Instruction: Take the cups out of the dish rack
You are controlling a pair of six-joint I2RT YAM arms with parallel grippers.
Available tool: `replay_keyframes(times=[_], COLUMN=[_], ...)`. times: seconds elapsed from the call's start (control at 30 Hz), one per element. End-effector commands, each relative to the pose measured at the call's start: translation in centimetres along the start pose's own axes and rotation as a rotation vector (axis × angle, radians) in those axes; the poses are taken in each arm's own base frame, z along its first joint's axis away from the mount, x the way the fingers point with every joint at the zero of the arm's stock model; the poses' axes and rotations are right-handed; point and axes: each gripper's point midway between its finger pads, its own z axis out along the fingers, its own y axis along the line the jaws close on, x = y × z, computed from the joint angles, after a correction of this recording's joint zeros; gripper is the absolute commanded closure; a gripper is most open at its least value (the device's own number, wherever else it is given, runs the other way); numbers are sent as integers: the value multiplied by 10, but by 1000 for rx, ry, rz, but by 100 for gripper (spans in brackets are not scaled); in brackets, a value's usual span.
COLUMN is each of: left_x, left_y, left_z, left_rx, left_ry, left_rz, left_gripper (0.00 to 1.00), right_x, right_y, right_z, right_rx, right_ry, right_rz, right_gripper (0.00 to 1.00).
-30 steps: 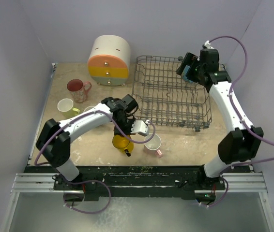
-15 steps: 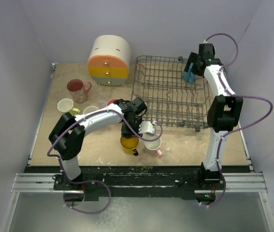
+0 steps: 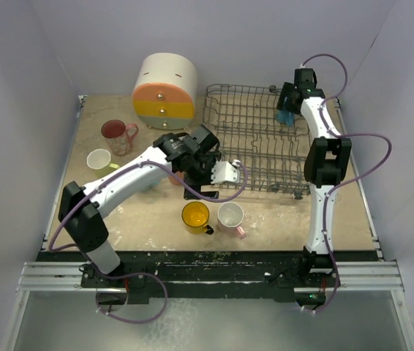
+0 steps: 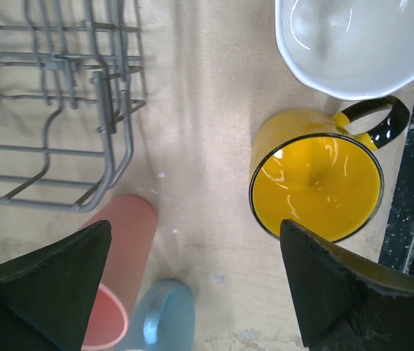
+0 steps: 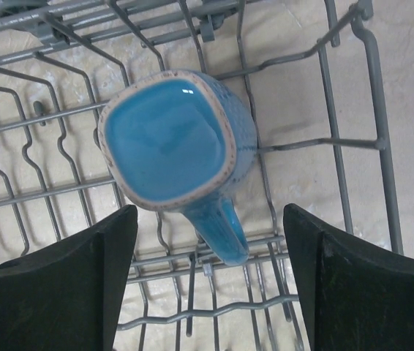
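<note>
The dish rack (image 3: 258,142) stands at the back right, and its corner wires (image 4: 53,110) show in the left wrist view. A blue cup (image 5: 174,142) sits in the rack's far right corner (image 3: 286,117). My right gripper (image 5: 208,219) hangs open over it (image 3: 289,106), its fingers (image 5: 53,285) either side of the cup's handle and apart from it. My left gripper (image 4: 194,241) is open and empty above the table by the rack's front left (image 3: 201,186). A yellow cup (image 4: 315,186) stands upright (image 3: 194,216) beside a pink cup with a white inside (image 3: 230,216).
A salmon tumbler (image 4: 123,270) stands upright next to a light blue cup (image 4: 167,322) under my left gripper. A pink patterned mug (image 3: 119,135) and a pale green cup (image 3: 101,159) stand at the left. The round cream cabinet (image 3: 164,91) is at the back.
My left gripper opened, let go of the yellow cup and moved back toward the rack. My right gripper came down over the blue cup and its jaws narrowed a little.
</note>
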Motion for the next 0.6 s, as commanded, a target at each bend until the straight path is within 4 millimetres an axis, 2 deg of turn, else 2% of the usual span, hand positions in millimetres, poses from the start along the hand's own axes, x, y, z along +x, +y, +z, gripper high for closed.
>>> replay_keyframes(times=[0.0,0.1,0.2,0.33,0.4,0.57], left_x=[-19,-32,-35,-31,-29,-28], left_y=[14,36,46,51,53,56], left_z=[-56,-92,-111,-115,-115,-118], left_rx=[-128,-246,-275,-291,-304,-324], left_ry=[-68,-102,-137,-131,-124,-128], left_rz=[-23,-60,-78,-81,-79,-85], left_gripper=[1,1,1,1,1,1], right_x=[-29,-20,-9,-1,1,6], right_y=[12,15,14,14,16,14], right_z=[-8,0,7,12,13,17], right_rx=[-49,-66,-64,-71,-83,-72], right_ry=[-82,-59,-34,-18,-15,-5], right_rz=[-29,-42,-52,-60,-63,-69], right_gripper=[20,25,31,35,40,59])
